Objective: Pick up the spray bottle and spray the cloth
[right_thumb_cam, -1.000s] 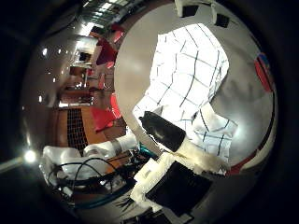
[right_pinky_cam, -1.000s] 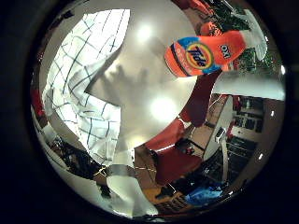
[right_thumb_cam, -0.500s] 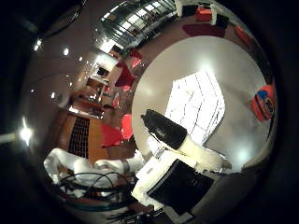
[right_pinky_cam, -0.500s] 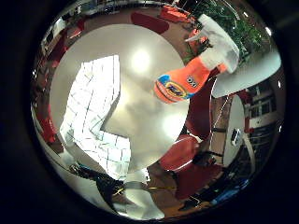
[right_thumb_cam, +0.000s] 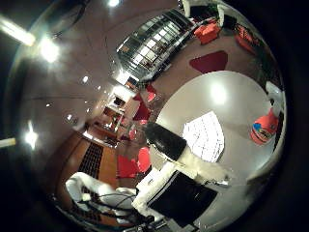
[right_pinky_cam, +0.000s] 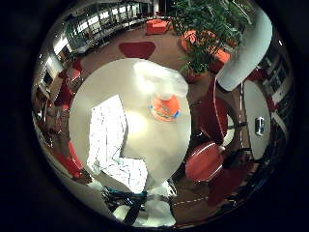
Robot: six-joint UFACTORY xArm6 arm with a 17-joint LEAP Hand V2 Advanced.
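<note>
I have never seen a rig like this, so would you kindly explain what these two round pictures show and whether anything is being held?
Both pictures come from very wide-angle cameras set in the palm of a robot hand on an arm: one by the little finger, one by the thumb. The white and black parts in the thumb side view are the hand's own. Below it is a round white table. On it lie a white checked cloth and, apart from it, an upright orange spray bottle with a white trigger top. Nothing is held; the bottle stands untouched.
</note>
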